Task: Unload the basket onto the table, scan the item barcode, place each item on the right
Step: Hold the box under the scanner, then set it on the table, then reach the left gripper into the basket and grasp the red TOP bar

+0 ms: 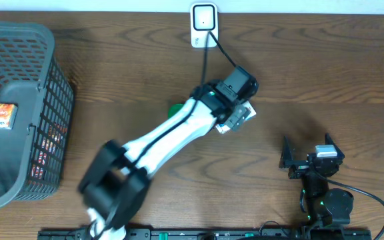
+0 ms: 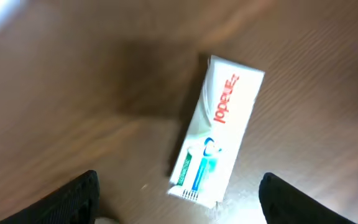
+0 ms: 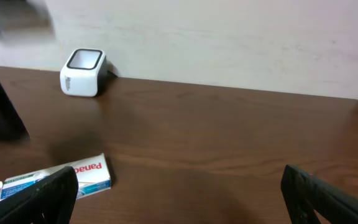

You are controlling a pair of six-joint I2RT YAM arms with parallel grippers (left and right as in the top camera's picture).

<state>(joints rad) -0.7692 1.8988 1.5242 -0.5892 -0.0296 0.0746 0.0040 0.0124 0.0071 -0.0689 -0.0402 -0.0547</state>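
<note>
The box [image 2: 219, 134] lies flat on the desk [image 1: 325, 80], printed face up, directly under your left tool [image 2: 179, 198]. Its near end lies well below the two fingers and touches neither. That tool is spread wide and grips nothing, so the box is resting on its own weight. A few short dark bars at the end nearest the fingers may be the barcode, but they are too blurred to tell.

The flat pose matters. With the broad face up, the box is stable and easy to straddle, but no side of it is turned toward the scanner [image 1: 203, 23]. The scanner stands ahead of the tool against the wall, well apart from the box, so I judge the scan itself is not yet done from here. You would need a fresh grip across the narrow width, then a lift and a turn toward the scanner window.

The basket [image 1: 52, 100] sits far off to the tool's left. Your right tool [image 3: 179, 190] waits behind and to the right, fingers spread and empty, looking across at the box.
</note>
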